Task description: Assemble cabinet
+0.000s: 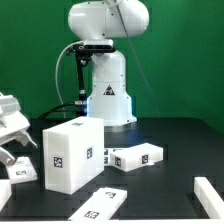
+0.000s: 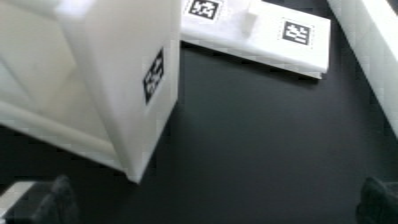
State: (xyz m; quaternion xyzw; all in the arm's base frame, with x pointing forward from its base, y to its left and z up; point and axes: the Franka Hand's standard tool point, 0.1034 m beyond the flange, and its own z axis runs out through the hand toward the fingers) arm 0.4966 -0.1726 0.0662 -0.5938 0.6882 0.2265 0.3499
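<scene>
Black table [image 1: 160, 185]; cabinet box [image 2: 125, 80] near wide-spread claw [image 2: 214, 200].

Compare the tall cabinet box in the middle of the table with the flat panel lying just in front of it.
The cabinet box stands upright and tall; the flat panel lies low on the table. The cabinet box is bulky and deep, the flat panel thin. The cabinet box shows its tag on a vertical face, the flat panel on its upward face. Both are white with black-and-white square tags.
</scene>
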